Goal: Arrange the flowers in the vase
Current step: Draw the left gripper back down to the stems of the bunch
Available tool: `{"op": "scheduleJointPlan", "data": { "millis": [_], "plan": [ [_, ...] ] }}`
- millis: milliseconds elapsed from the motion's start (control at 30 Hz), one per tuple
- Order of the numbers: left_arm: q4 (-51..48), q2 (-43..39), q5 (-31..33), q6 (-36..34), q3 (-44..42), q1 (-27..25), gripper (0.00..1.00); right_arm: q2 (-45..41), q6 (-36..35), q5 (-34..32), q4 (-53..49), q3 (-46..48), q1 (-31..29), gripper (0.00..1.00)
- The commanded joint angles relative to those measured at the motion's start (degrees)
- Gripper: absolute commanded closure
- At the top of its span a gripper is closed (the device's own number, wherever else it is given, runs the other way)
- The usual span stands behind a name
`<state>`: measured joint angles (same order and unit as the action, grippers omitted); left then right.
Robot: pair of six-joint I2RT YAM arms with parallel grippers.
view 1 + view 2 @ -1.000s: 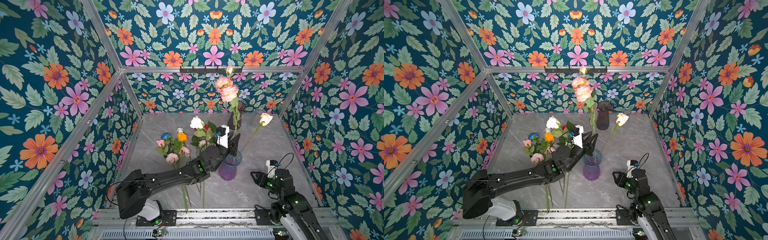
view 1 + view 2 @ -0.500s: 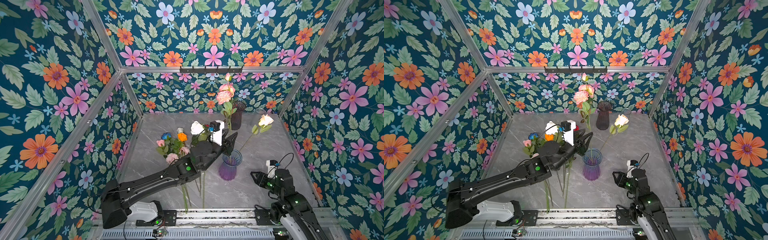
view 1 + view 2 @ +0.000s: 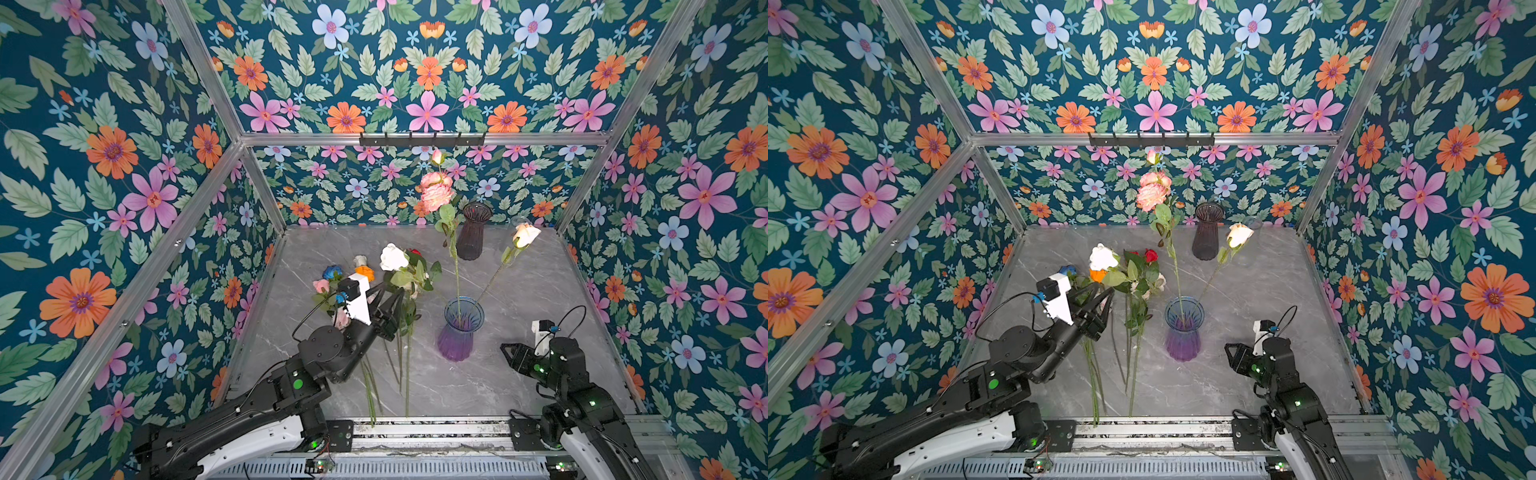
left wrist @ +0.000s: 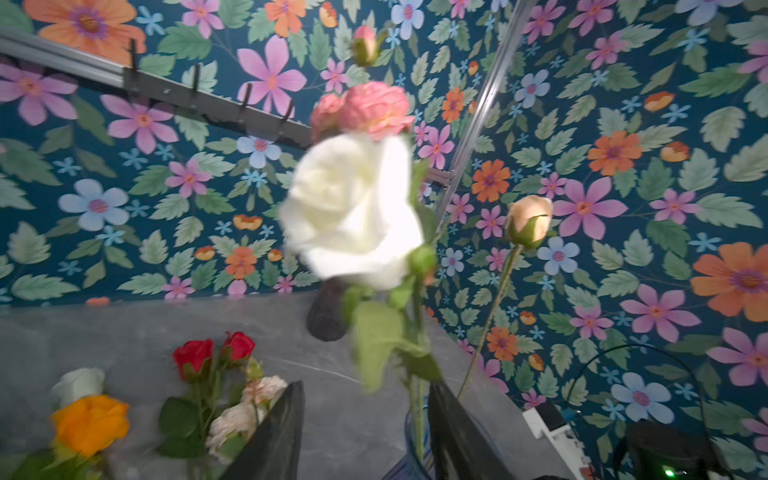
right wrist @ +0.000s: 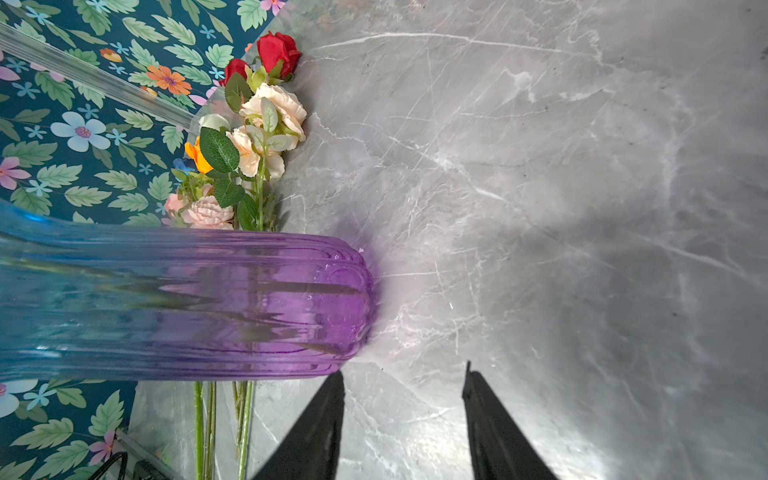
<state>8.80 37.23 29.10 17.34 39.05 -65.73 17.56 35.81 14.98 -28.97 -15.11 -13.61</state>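
Note:
The vase point(image 3: 460, 328), blue at the rim and purple below, stands mid-table in both top views point(image 3: 1183, 328). It holds a tall pink peony point(image 3: 436, 191) and a cream rose point(image 3: 525, 235) that leans right. The other flowers point(image 3: 357, 282) lie in a pile to its left, stems toward the front edge. My left gripper point(image 3: 386, 297) hovers open over this pile. A white rose point(image 4: 353, 208) rises just past it, its stem between the fingers, close to one. My right gripper point(image 3: 505, 347) is open and empty, low beside the vase's base point(image 5: 208, 303).
A dark ribbed vase point(image 3: 473, 232) and a clear glass one point(image 3: 1252, 241) stand at the back by the wall. A black hook rack point(image 3: 422, 139) hangs on the rear frame bar. Patterned walls close in three sides.
My left gripper has pulled back from the vase to the left, over the pile, and opened wider. The pink peony has dropped lower into the vase. The right arm has not moved.

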Motion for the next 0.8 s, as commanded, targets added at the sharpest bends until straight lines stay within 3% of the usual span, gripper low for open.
{"op": "scheduleJointPlan", "data": {
  "millis": [0,233,533,600,767],
  "plan": [
    [-7.37,-4.51,6.30,3.32,-3.58,-0.01,0.49,0.45,-0.33,0.39,1.74,0.02,-0.02,0.52],
    [-13.23,-8.38,9.20,7.79,-9.37,-0.03,0.47,1.17,-0.36,0.53,2.12,-0.07,-0.03,0.52],
    [-20.94,-3.79,12.66,16.22,-12.35,0.66,0.45,3.96,-0.75,1.46,3.38,-0.38,-0.07,0.52],
    [-23.79,-1.55,10.00,18.24,-11.83,3.05,0.45,3.54,-0.76,1.29,3.13,-0.34,-0.02,0.52],
    [-20.97,3.54,-13.80,18.51,-15.03,20.05,0.50,3.00,-0.61,1.09,2.87,-0.22,-0.11,0.52]
  ]
}}
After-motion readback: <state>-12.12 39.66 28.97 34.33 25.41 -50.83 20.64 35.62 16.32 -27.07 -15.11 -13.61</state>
